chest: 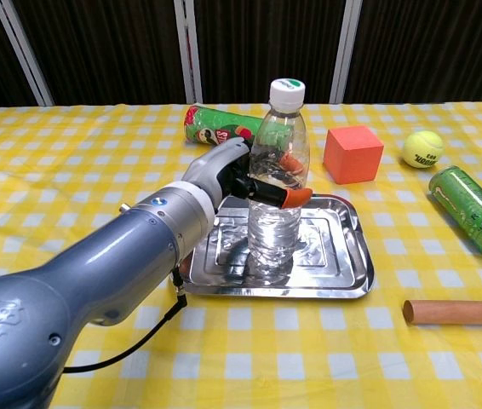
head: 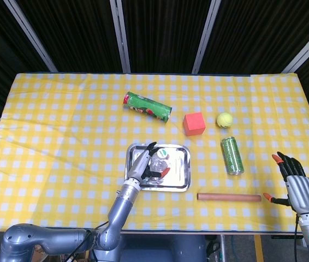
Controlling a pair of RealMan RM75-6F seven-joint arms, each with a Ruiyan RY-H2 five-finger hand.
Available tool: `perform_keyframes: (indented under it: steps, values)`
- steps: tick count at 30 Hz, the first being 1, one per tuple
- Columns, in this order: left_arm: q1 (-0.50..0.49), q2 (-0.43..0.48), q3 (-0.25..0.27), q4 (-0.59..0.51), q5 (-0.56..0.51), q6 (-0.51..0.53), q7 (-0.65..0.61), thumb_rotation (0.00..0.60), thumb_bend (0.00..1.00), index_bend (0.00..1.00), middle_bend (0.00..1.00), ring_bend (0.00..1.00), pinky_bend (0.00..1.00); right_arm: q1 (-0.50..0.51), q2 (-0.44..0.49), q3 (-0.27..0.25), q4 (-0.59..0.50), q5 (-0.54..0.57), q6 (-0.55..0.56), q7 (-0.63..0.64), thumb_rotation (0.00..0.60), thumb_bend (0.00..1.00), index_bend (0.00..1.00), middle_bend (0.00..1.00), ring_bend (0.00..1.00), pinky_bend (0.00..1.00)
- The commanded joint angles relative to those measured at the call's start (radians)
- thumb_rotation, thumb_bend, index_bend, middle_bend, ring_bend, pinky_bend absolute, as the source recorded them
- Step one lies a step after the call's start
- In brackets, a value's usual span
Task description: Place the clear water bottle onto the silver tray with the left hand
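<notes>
- The robot's grey left hand, with orange-tipped fingers, is wrapped around the middle of the clear plastic water bottle with a white cap; the thumb crosses the front of the bottle and the other fingers curl round the back.
- The bottle stands upright with its base on the floor of the shallow silver metal tray, toward the tray's near middle. Water fills roughly its lower half.
- From the head view, the bottle sits inside the tray, the left hand on its left side, the tray's bare right part just right of the hand.
- Apart from the bottle, only reflections show on the tray's surface.
- Nearer than the hand and to its right, a brown wooden rod lies flat on the yellow-and-white checked tablecloth, apart from the tray.
- The right hand hovers near the table's right front corner, well apart from the left hand, fingers spread and holding nothing; the chest view does not show it.
- Right of the left hand, past the tray, a green drink can lies on its side.
- Beyond the hand to the right stands a red-orange cube, and further right a yellow-green tennis ball.
- Just behind the hand, a green cylindrical crisp tube lies on its side, partly hidden by the bottle in the chest view.
</notes>
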Motion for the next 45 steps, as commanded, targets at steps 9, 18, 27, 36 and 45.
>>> perform_keyframes:
  steps: [9,18,27,36,45]
  values:
    - [0.027,0.040,0.014,-0.037,0.053,-0.024,-0.010,0.600,0.38,0.40,0.37,0.00,0.06,0.002,-0.001,-0.003,-0.005,0.000,-0.005,-0.009,0.600,0.05,0.05,0.00,0.00,0.00]
    - [0.032,0.072,0.028,-0.063,0.051,-0.077,-0.001,0.600,0.32,0.27,0.26,0.00,0.05,0.001,-0.001,-0.002,-0.007,0.004,-0.006,-0.010,0.600,0.05,0.05,0.00,0.00,0.00]
    - [0.039,0.099,0.034,-0.074,0.038,-0.122,-0.009,0.600,0.32,0.18,0.17,0.00,0.03,0.002,0.001,-0.002,-0.007,0.005,-0.007,-0.007,0.600,0.05,0.05,0.00,0.00,0.00]
    - [0.098,0.196,0.047,-0.200,0.125,-0.081,-0.041,0.600,0.31,0.08,0.09,0.00,0.02,0.003,0.002,-0.005,-0.011,0.004,-0.013,-0.009,0.600,0.05,0.05,0.00,0.00,0.00]
    - [0.232,0.440,0.120,-0.423,0.209,-0.003,-0.035,0.600,0.32,0.11,0.14,0.00,0.01,0.000,0.006,-0.004,-0.023,-0.001,0.000,-0.013,0.600,0.05,0.05,0.00,0.00,0.00]
